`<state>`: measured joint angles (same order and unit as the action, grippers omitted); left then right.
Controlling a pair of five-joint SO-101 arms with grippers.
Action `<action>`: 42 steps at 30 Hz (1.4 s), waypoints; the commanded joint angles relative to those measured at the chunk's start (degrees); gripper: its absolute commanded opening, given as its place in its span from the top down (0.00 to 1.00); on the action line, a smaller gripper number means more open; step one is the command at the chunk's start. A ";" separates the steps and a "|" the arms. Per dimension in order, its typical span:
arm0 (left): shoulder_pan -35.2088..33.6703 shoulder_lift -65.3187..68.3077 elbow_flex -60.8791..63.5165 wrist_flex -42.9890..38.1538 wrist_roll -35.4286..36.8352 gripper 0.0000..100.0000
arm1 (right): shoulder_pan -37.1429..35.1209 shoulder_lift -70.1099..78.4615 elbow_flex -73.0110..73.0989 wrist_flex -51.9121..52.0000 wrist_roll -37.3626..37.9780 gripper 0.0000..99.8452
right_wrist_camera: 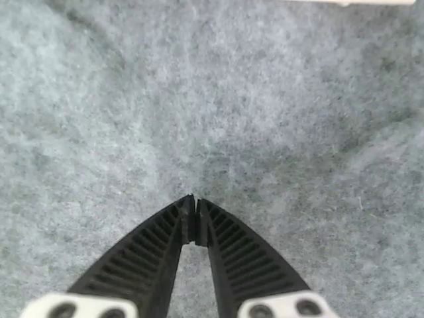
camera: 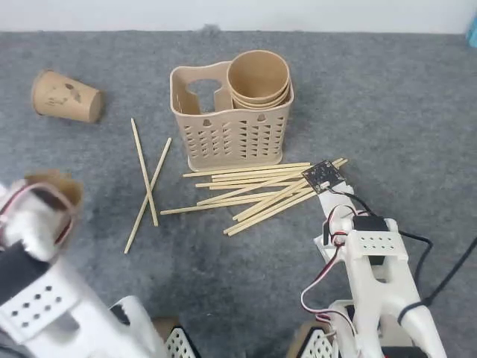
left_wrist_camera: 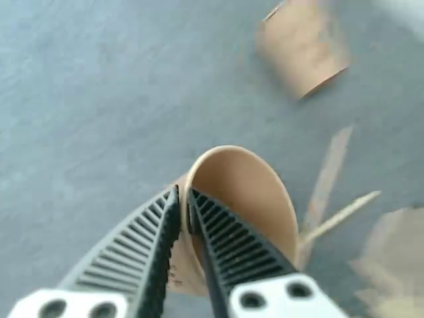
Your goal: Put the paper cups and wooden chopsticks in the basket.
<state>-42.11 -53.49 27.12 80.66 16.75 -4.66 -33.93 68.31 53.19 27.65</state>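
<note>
Over grey felt [right_wrist_camera: 265,99], left hand [left_wrist_camera: 183,194] clamps a paper cup [left_wrist_camera: 245,189]; right hand [right_wrist_camera: 194,204] closed, empty.

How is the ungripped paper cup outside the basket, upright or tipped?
Tipped: the cup lies on its side on the grey mat.

a grey fuzzy mat [camera: 387,97] lies underneath everything, with a pale strip [camera: 238,15] along its far edge.

Grey felt tbl cover [camera: 402,104], 1 white wall strip [camera: 223,13] at far edge
</note>
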 commanded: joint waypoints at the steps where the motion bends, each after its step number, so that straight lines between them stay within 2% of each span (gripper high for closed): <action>1: 10.02 -0.53 -9.45 -4.22 11.87 0.99 | 0.40 -2.07 -0.18 0.57 0.79 0.99; 8: 31.21 1.05 -15.43 -20.75 24.62 0.99 | 0.48 -2.07 -0.18 0.57 0.79 0.99; 15: 44.40 14.15 -19.12 -38.42 31.30 0.99 | 0.48 -2.07 -0.18 0.48 0.79 0.99; 17: 46.24 17.32 -21.23 -42.11 33.93 0.99 | 0.48 -2.07 -0.18 0.48 0.79 0.99; 22: 50.81 23.47 -26.42 -48.18 34.37 0.99 | 0.48 -2.07 -0.18 0.22 0.79 0.99; 34: 55.74 33.85 -30.11 -51.08 34.64 0.99 | 0.48 -2.07 -0.26 0.13 1.67 0.99; 39: 55.30 34.29 -30.37 -53.80 39.30 0.99 | 0.13 -2.07 -0.26 0.13 2.02 0.99; 42: 55.30 34.29 -30.02 -53.80 39.56 0.99 | 0.22 -2.07 -0.26 0.13 2.02 0.99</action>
<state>13.01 -18.95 -0.57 28.35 55.25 -4.66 -33.93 68.31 53.19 28.70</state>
